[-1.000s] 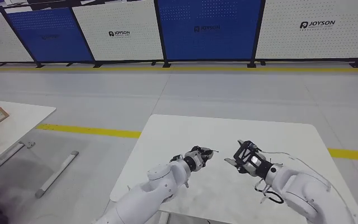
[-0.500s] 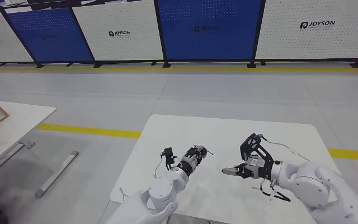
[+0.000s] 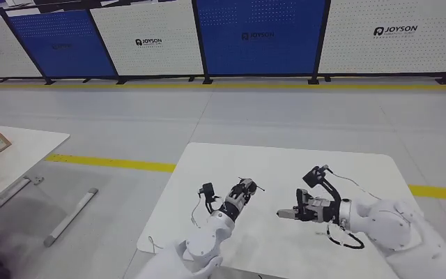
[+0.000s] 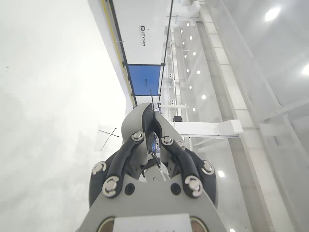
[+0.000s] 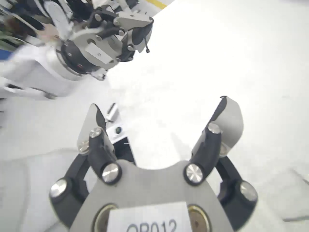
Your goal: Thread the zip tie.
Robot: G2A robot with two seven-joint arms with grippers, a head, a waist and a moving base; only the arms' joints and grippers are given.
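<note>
My left gripper [image 3: 245, 188] hovers over the middle of the white table [image 3: 279, 160], shut on a thin black zip tie [image 3: 255, 185]. One end of the zip tie [image 4: 151, 97] pokes out past the closed fingertips; its small head [image 5: 147, 49] hangs below the left gripper [image 5: 141, 33] in the right wrist view. My right gripper [image 3: 282, 213] sits a short way to the right of it, open, pointing toward the left gripper. Nothing lies between the spread fingers of the right gripper [image 5: 160, 105].
Two thin black strips [image 4: 109, 135] show crossed against the bright background in the left wrist view. A second white table [image 3: 28, 150] stands off to the left across the floor. Blue and white panels [image 3: 258, 35] line the back.
The right gripper dropped lower, turned at the wrist and edged toward the front edge of the table. The left forearm swung round while its gripper stayed almost in place, still shut on the zip tie.
</note>
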